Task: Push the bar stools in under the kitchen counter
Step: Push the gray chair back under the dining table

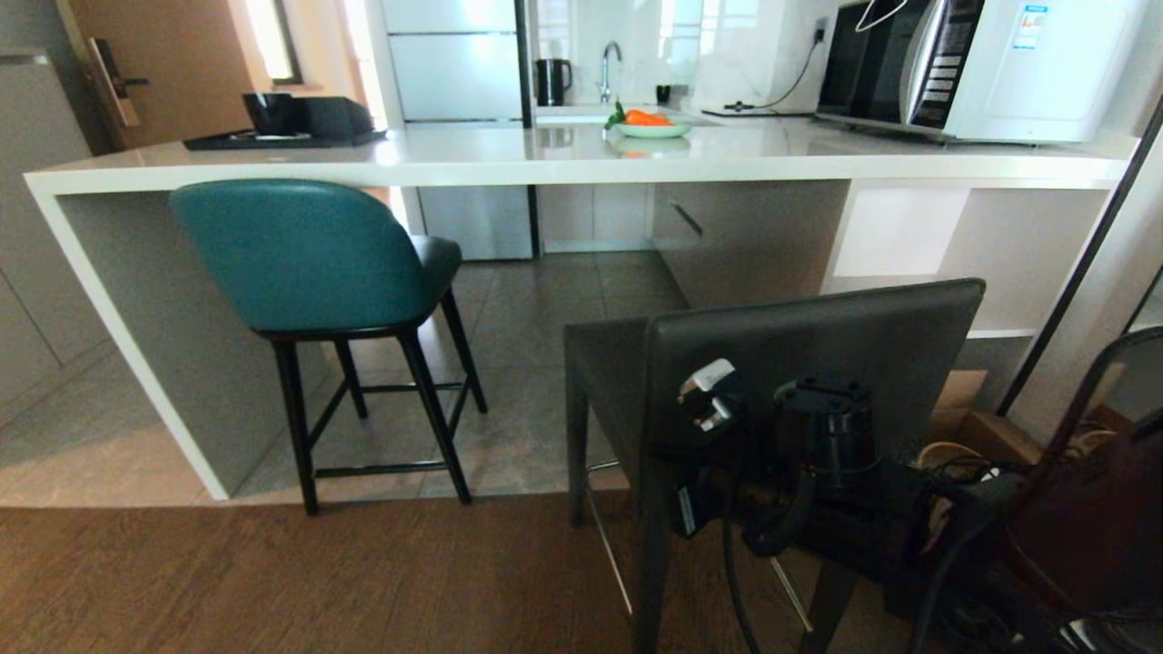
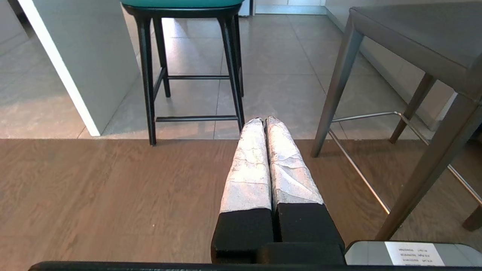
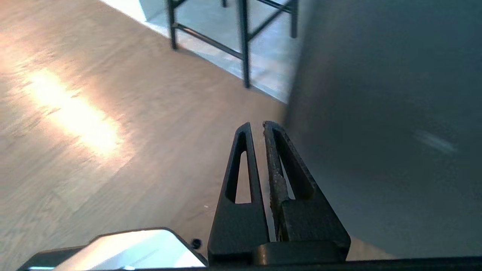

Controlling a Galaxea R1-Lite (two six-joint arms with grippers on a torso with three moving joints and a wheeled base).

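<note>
The right gripper (image 3: 258, 126), fingers pressed together, sits just beside the dark grey stool's (image 1: 800, 354) flat backrest, short of the kitchen counter (image 1: 581, 159). It looks rigid and top-heavy; push low on the backrest.

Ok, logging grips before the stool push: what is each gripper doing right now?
Left gripper: closed, holding nothing, low above the wood floor.
Right gripper: closed, empty, beside the dark grey stool's back.

Beside your right claw (image 3: 257, 126), black and bare, you see the dark grey stool (image 1: 809, 350); beyond it stands the teal stool (image 1: 300, 254) on black legs. Your left claw (image 2: 263, 122) wears crinkled silver wrap. The worktop (image 1: 509, 159) is glossy white, the floor (image 1: 273, 572) brown wood-grain.
</note>
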